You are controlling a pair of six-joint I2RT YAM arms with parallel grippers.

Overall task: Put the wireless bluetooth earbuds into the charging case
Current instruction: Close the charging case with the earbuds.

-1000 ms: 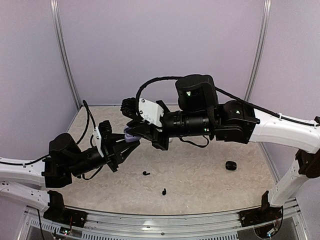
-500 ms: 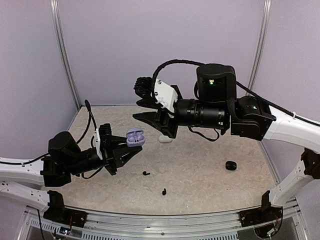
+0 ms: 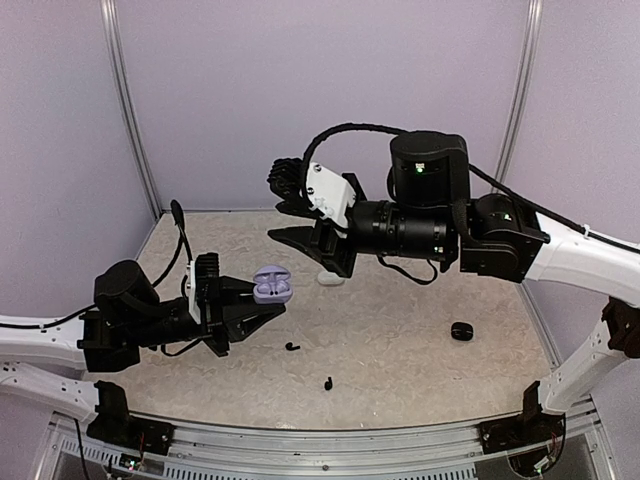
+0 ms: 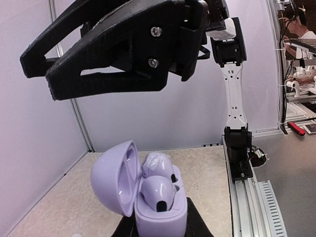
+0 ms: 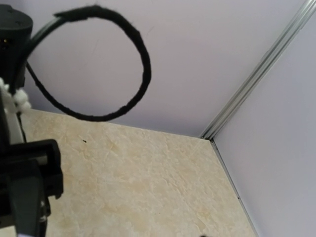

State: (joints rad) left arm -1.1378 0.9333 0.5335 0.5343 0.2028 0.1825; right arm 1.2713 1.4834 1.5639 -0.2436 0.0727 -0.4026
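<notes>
My left gripper (image 3: 268, 298) (image 4: 160, 226) is shut on the base of a lavender charging case (image 3: 270, 285) (image 4: 160, 212), held upright above the table with its lid hinged open to the back. Two lavender earbuds sit in the case's wells, side by side. My right gripper (image 3: 284, 210) (image 4: 44, 74) hangs open and empty above and to the right of the case, clear of it. Two black earbuds (image 3: 291, 346) (image 3: 328, 382) lie on the table in front. The right wrist view shows table, wall, a black cable loop and part of the gripper.
A black case (image 3: 461, 331) lies on the right of the table. A white case (image 3: 331, 279) is partly hidden behind my right gripper. A black cable loop (image 5: 140, 64) is attached to each arm. Walls and metal posts (image 3: 130, 110) close the table.
My right gripper, which was shut at the lavender case, has opened and pulled up and to the right. The left arm has moved slightly, still holding the case.
</notes>
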